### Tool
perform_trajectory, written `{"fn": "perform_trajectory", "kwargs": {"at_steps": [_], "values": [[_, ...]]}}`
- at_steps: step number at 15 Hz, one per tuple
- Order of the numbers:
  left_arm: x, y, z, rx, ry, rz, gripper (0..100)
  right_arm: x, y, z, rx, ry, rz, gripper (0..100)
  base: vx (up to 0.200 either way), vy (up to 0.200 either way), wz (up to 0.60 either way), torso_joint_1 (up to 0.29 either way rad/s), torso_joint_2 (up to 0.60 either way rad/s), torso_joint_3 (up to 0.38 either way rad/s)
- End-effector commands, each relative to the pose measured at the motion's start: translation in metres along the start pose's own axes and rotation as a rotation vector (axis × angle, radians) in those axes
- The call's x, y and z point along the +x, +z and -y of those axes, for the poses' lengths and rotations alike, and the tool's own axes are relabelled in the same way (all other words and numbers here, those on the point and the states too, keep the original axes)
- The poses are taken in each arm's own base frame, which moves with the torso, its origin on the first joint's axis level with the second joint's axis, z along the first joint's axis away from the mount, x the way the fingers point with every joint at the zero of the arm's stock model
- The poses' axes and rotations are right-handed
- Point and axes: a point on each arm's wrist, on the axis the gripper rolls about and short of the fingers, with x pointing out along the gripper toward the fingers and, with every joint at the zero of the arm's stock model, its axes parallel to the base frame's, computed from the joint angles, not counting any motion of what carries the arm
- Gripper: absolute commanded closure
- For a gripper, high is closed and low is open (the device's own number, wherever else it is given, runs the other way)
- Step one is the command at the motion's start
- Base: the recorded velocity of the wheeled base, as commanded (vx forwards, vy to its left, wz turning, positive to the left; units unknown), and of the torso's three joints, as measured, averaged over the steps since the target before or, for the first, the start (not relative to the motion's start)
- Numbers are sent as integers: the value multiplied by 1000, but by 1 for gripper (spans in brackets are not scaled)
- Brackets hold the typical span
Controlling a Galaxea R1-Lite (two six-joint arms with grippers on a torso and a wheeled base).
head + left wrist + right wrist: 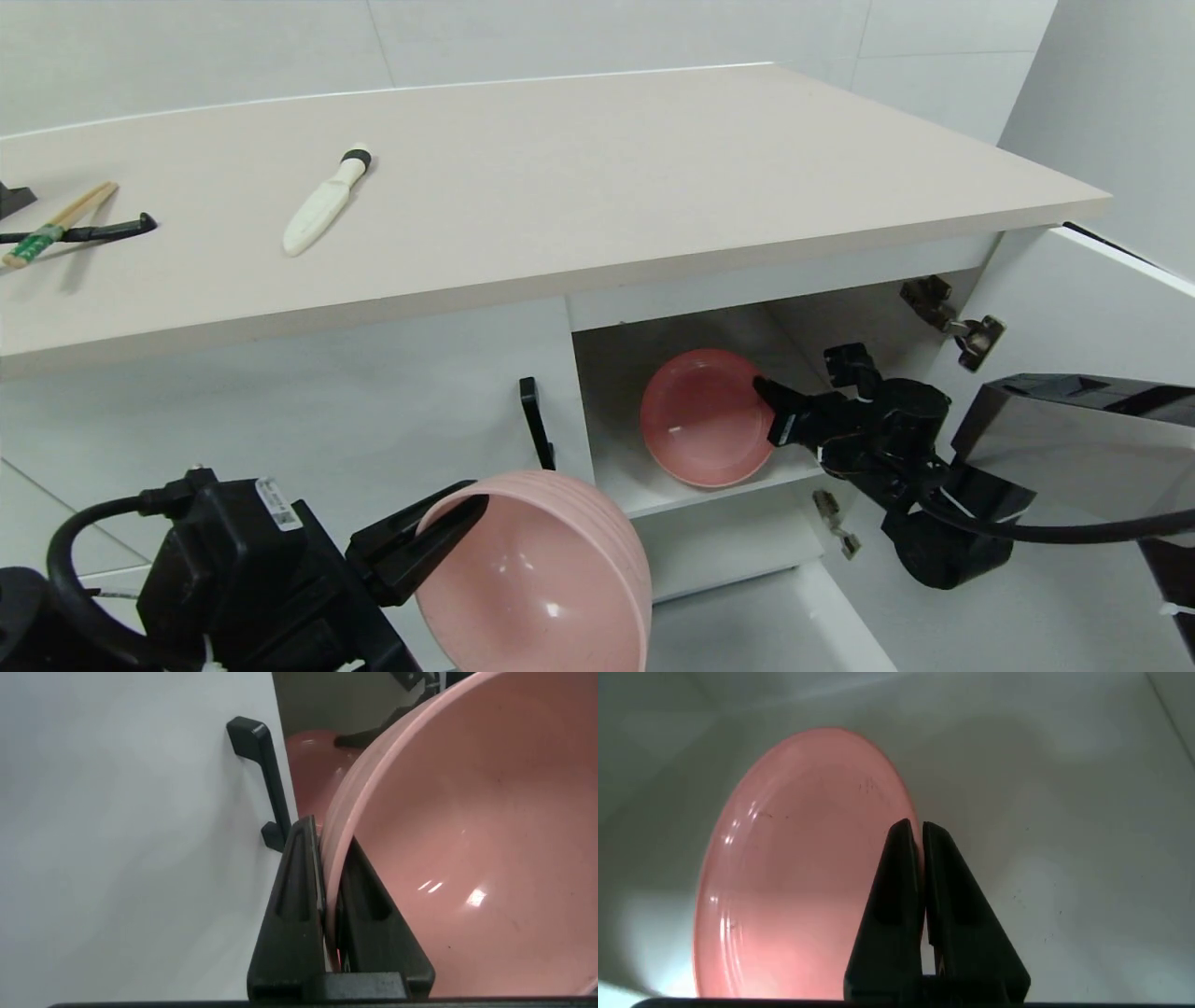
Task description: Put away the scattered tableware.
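**A:** Left gripper [467,504], lower left, is clamped on the rim of the pink bowl [541,579], which hangs tilted in front of the closed door [327,420]. With such a thin-edge hold, it could swivel or slip.

**B:** Right gripper [764,387], centre-right, pinches the pink plate [700,420], which is up on edge at the cabinet shelf [644,490]. Released like that, it may roll out.

**A:** Any writing?

**B:** A white sticker [278,504] on the left arm, with print too small to read.
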Motion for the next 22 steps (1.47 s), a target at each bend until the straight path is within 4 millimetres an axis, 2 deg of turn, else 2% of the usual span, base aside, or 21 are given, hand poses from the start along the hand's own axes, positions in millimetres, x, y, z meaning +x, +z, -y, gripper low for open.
{"fn": "perform_trajectory", "kwargs": {"at_steps": [1, 6, 9, 10, 19, 20, 22], "values": [[-2, 2, -3, 1, 16, 9, 100, 7, -9, 13, -3, -18, 7, 100, 0, 0, 0, 0, 0, 0], [-2, 1, -7, 3, 43, 5, 100, 30, -19, 25, 36, -23, 30, 100, 0, 0, 0, 0, 0, 0], [-2, 1, -7, 3, 43, 5, 100, 33, -19, 26, 37, -24, 27, 100, 0, 0, 0, 0, 0, 0], [-2, 1, -7, 1, 44, 6, 100, 42, -24, 29, 40, -27, 14, 100, 0, 0, 0, 0, 0, 0], [-2, 1, -7, 0, 44, 6, 100, 45, -33, 29, 36, -26, 11, 100, 0, 0, 0, 0, 0, 0], [-2, 1, -7, 0, 44, 6, 100, 44, -33, 29, 35, -28, 10, 0, 0, 0, 0, 0, 0, 0], [-4, 3, -7, -2, 47, 15, 100, 46, -29, 28, 30, -28, 38, 0, 0, 0, 0, 0, 0, 0]]}}
